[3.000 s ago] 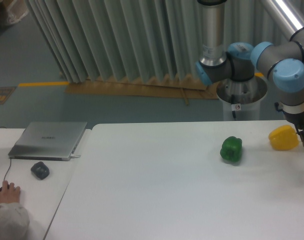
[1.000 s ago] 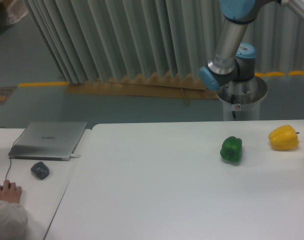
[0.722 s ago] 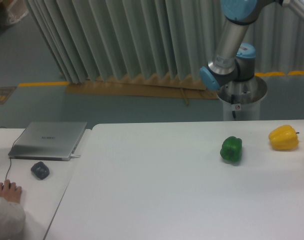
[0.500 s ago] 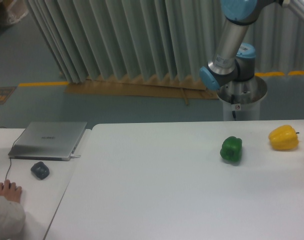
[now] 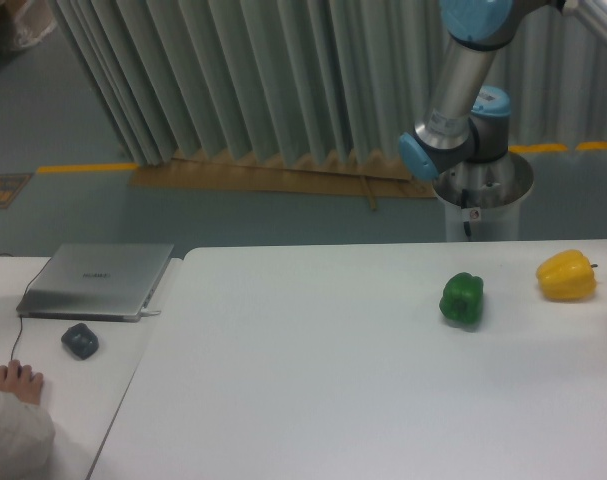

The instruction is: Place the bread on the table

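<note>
The bread is out of view. The white table (image 5: 313, 380) fills the lower right of the camera view. Only the arm's base and its lower links (image 5: 453, 120) show behind the table's far edge, and the arm runs out of the frame at the top right. The gripper is out of view.
A green pepper (image 5: 462, 298) and a yellow pepper (image 5: 567, 276) sit on the table's far right. On the adjoining desk at left lie a closed silver laptop (image 5: 96, 280) and a dark mouse-like object (image 5: 80, 340). A person's hand (image 5: 16, 382) rests at the lower left.
Three seconds ago the arm's wrist was beside the yellow pepper at the right edge; it has since swung sideways out of the frame. The person's hand shifted slightly.
</note>
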Robot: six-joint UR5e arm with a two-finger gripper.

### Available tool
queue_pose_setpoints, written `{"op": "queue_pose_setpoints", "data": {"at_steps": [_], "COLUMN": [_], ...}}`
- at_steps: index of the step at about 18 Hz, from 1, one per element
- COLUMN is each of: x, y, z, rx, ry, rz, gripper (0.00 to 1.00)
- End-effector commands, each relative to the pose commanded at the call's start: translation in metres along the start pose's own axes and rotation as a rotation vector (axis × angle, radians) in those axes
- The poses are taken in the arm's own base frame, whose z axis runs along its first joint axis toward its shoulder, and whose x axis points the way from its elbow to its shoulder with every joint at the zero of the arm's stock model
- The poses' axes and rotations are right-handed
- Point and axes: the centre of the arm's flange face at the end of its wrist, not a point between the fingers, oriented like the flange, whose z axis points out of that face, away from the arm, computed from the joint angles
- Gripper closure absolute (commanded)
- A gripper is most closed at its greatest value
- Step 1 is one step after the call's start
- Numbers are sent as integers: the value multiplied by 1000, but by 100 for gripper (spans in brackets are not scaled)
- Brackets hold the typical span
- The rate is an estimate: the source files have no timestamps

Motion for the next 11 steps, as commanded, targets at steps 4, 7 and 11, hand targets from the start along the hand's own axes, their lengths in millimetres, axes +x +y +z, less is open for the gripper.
{"op": "queue_pose_setpoints", "data": {"at_steps": [4, 7, 11], "x": [1, 1, 0], "y": [0, -1, 0], "z": [1, 2, 3], "rx": [2, 3, 4], "ry": [4, 9, 12], "rz": [5, 6, 5], "gripper": [31, 78, 88]}}
